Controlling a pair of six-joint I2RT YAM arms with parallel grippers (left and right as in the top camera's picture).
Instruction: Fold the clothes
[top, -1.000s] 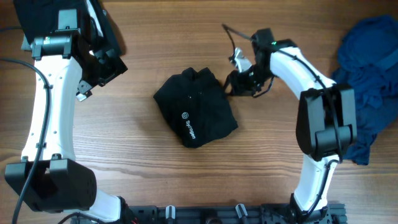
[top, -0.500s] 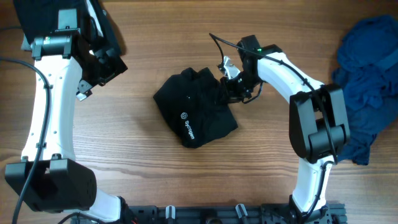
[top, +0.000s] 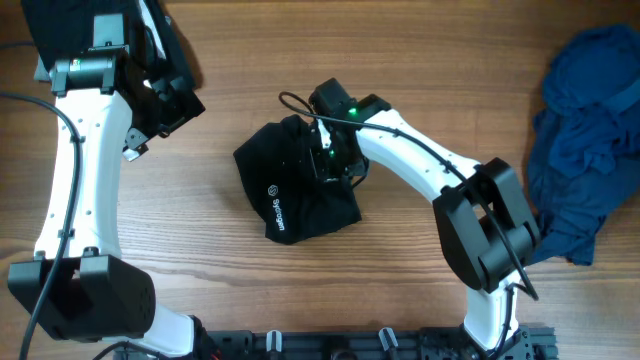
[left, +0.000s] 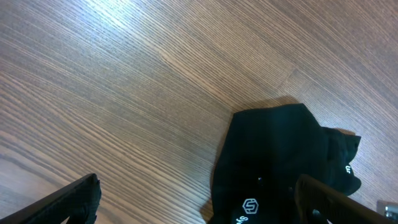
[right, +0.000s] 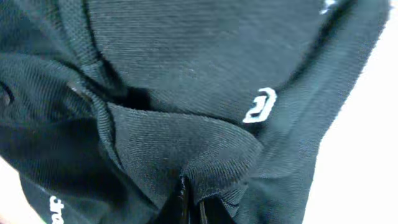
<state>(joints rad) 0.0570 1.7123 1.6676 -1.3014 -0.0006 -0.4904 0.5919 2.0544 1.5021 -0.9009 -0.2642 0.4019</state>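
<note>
Black shirt (top: 295, 185) bunched mid-worktop, pinched at a fold right of its middle by the right claw (top: 330, 160).
The right claw's fingers are clamped together on a raised fold of fabric, seen close up in the wrist view. From that grip the bulk of the shirt lies to the left and toward the robot, with its white logo (top: 270, 193) on the near-left part. The left claw (top: 165, 105) hangs wide apart and empty over bare worktop (top: 300, 60), well left of the shirt, so the right arm is plainly nearer. Farthest off, dark blue clothes (top: 585, 130) are heaped at the right edge.
</note>
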